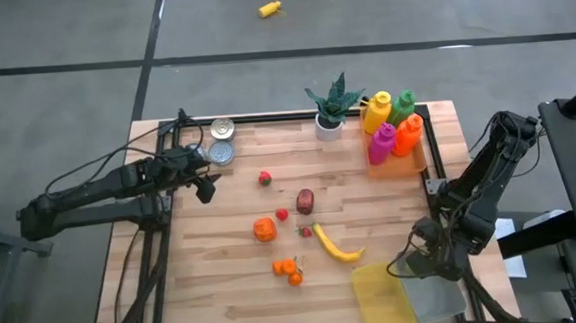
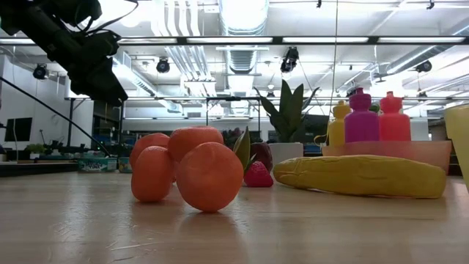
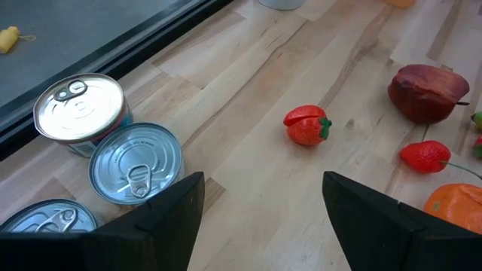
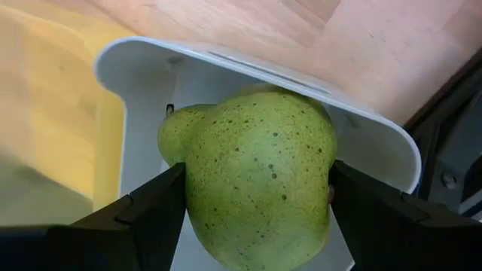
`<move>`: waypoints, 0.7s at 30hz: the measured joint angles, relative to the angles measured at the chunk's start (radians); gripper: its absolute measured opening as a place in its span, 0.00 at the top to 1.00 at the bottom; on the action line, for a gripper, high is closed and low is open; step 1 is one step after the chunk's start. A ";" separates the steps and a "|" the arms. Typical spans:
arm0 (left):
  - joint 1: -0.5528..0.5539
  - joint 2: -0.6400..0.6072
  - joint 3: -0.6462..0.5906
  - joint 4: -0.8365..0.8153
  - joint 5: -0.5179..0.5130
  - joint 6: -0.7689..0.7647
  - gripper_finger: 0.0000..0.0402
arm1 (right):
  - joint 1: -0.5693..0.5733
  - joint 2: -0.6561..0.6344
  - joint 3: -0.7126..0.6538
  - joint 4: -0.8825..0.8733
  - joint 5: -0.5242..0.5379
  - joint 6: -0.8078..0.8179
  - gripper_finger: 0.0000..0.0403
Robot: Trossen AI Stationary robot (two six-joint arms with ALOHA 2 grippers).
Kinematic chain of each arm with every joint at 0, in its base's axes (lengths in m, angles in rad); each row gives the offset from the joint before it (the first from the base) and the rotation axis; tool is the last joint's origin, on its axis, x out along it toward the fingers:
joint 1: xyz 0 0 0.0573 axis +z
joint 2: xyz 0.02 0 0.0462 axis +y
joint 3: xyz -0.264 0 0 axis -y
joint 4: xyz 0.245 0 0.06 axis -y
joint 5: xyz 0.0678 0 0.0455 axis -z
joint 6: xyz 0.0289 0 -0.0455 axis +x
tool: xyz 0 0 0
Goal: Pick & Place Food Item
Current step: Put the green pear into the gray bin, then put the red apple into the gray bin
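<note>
The right gripper (image 4: 256, 218) is clamped on a green pear (image 4: 256, 181), its two dark fingers (image 4: 143, 218) pressing the fruit's sides. The pear sits between them, speckled, its narrow end pointing to one side. Just beneath it lies a white container (image 4: 128, 83), whose curved rim shows around the fruit; a yellow container (image 4: 45, 128) stands right beside the white one. From above, this gripper (image 1: 436, 258) hangs over the near right corner of the table (image 1: 227, 305), above the white container (image 1: 439, 301), with the yellow container (image 1: 381, 296) to its left.

Further left on the wood lie a yellow banana (image 1: 335, 245), small oranges (image 1: 288, 270), a larger orange (image 1: 264, 229), a dark red fruit (image 1: 304, 201) and a strawberry (image 1: 265, 179). Coloured bottles (image 1: 391, 125) and a potted plant (image 1: 331, 109) stand at the far edge.

The left gripper (image 3: 260, 211) hovers at the far left, fingers apart and empty, beside tin cans (image 3: 135, 162), with the strawberry (image 3: 306, 126) ahead of it.
</note>
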 joint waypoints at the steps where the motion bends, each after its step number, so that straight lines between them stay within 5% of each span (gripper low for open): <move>1: 0.000 0.000 0.000 0.000 0.000 0.000 0.31 | 0.000 0.000 -0.004 0.002 0.000 0.000 0.30; 12: 0.000 0.000 0.000 0.000 0.000 0.000 0.31 | 0.000 0.000 -0.017 0.019 0.000 -0.009 0.10; 21: 0.000 0.000 0.000 0.000 0.000 0.000 0.31 | 0.000 0.000 0.001 -0.012 -0.001 -0.037 0.08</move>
